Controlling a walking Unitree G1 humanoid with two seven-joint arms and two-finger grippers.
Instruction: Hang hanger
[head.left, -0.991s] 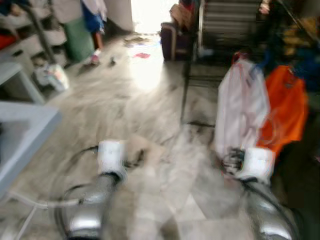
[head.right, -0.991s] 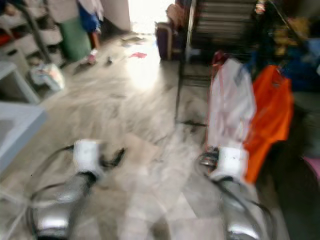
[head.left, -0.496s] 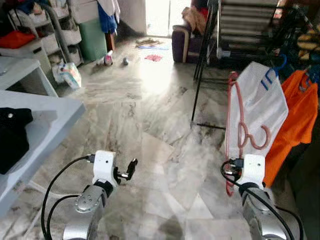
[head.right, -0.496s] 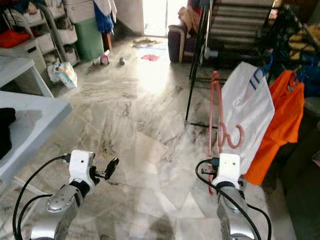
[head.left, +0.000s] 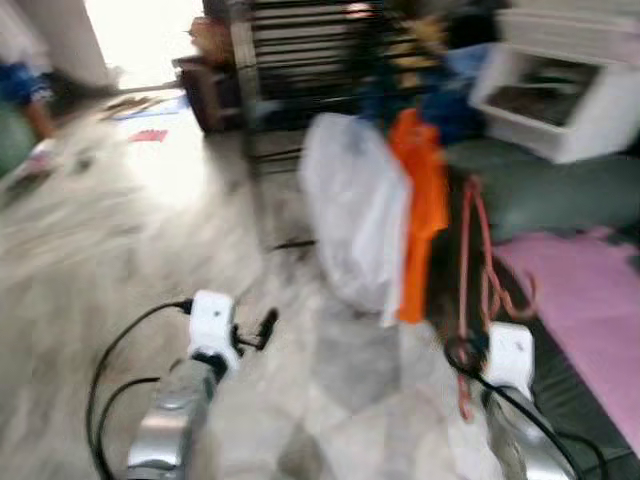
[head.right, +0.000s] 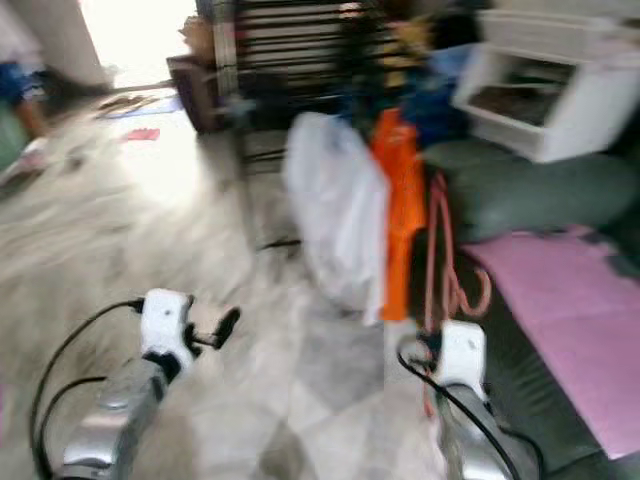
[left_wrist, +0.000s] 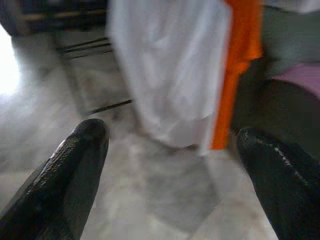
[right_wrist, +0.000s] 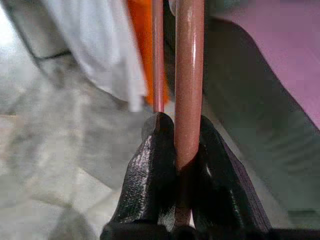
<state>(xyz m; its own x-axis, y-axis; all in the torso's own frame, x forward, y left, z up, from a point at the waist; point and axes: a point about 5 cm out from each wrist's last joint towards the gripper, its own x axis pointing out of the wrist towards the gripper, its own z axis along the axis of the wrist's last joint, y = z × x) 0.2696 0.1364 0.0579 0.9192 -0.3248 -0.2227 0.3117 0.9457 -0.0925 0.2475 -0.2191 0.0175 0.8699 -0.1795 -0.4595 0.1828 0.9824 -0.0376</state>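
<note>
A reddish-pink hanger (head.left: 468, 250) stands upright in my right gripper (right_wrist: 175, 127), which is shut on its lower bar (right_wrist: 189, 75); the hook end curls to the right above the wrist. It is held low at the right, just in front of a white garment (head.left: 355, 220) and an orange garment (head.left: 420, 200) hanging from a dark rack (head.left: 300, 60). My left gripper (head.left: 262, 325) is open over the marble floor at lower left, nothing between its fingers (left_wrist: 85, 145). The head views are blurred.
A pink mat (head.left: 590, 300) lies on a dark surface at the right, with a dark green cushion (head.left: 560, 190) and a white box (head.left: 560, 90) behind it. Bright marble floor (head.left: 120, 220) stretches left toward a sunlit doorway.
The camera has swung right: the table at the left has left the picture and the pink mat and white box have come in. The hanger stays held; the left gripper stays open.
</note>
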